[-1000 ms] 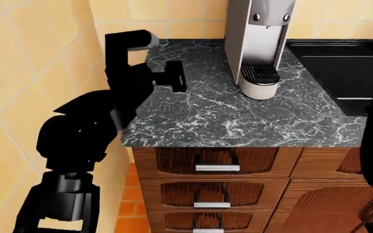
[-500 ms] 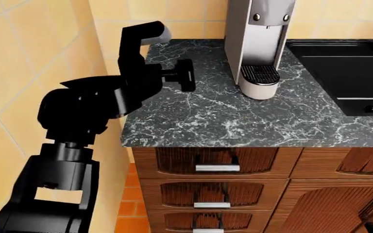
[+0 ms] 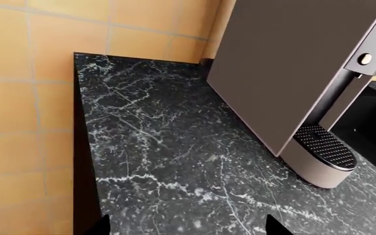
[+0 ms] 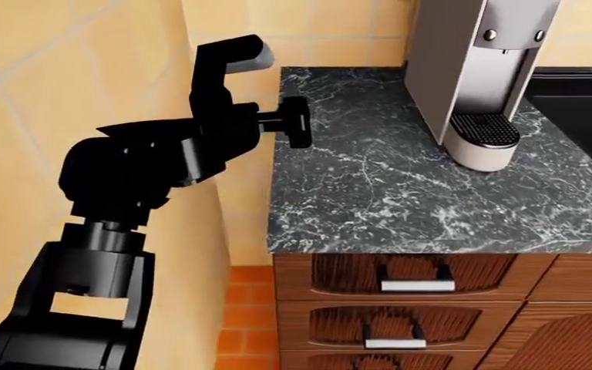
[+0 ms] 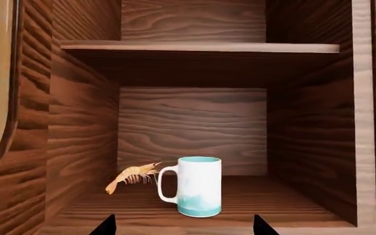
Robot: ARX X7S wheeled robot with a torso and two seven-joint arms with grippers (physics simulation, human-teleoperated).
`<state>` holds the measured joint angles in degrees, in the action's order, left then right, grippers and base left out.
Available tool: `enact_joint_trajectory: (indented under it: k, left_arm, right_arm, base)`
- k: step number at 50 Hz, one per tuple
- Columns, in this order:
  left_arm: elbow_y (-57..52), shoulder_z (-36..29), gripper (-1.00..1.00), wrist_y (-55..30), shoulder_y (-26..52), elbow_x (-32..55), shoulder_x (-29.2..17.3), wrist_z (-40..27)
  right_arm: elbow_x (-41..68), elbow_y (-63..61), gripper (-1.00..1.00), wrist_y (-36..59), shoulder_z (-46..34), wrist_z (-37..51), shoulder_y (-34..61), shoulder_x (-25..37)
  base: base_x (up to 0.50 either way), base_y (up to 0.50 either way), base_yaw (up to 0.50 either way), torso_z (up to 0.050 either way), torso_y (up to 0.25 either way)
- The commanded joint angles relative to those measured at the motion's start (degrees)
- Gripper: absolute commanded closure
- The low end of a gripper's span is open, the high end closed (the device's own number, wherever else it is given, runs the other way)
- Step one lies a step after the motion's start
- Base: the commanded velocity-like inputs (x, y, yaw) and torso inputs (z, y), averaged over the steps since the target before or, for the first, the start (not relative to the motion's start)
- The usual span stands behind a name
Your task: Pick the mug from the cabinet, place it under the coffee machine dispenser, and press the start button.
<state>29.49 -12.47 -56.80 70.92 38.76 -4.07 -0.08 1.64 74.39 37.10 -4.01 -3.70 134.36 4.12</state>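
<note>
mug [image 5: 198,186]: upright on cabinet shelf [image 5: 293,200], shrimp [image 5: 133,176] just beside its handle | right gripper [image 5: 182,226]: jaws spread, empty, facing mug | left gripper [image 4: 298,122]: state unclear, apart from coffee machine dispenser [image 4: 507,19]

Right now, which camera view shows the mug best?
The right wrist view: the mug stands upright on the cabinet shelf, handle turned toward a small shrimp behind it. The head view and left wrist view show no mug, only the countertop and coffee machine.
</note>
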Motion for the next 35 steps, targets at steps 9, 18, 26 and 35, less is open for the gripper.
enact_joint_trajectory:
  k: [9,18,26,35]
  left_arm:
    - [-0.66,-0.86,-1.00,-0.14,-0.02,1.33,-0.70,-0.51]
    - [-0.46,-1.03,-1.00,-0.01,0.11,1.85,-0.98,-0.70]
    - [-0.33,-1.08,-1.00,-0.10,0.46,2.42,-1.09,-0.95]
    - [0.03,-1.08,-1.00,0.00,0.79,2.95,-1.14,-1.36]
  right_arm:
    - [-1.59,0.55,-1.00,-1.04,-0.77,1.18,0.07,0.15]
    - [-1.72,0.55,-1.00,-1.02,-1.08,1.43,-0.02,0.33]
    - [-2.12,0.54,-1.00,0.12,-1.61,2.19,-0.28,0.59]
    - [-2.56,0.55,-1.00,1.71,-2.47,3.29,-0.74,1.01]
  base:
    - [0.18,0.00,0.00,0.000,0.000]
    - [0.50,0.00,0.00,0.000,0.000]
    - [0.50,0.00,0.00,0.000,0.000]
    - [0.50,0.00,0.00,0.000,0.000]
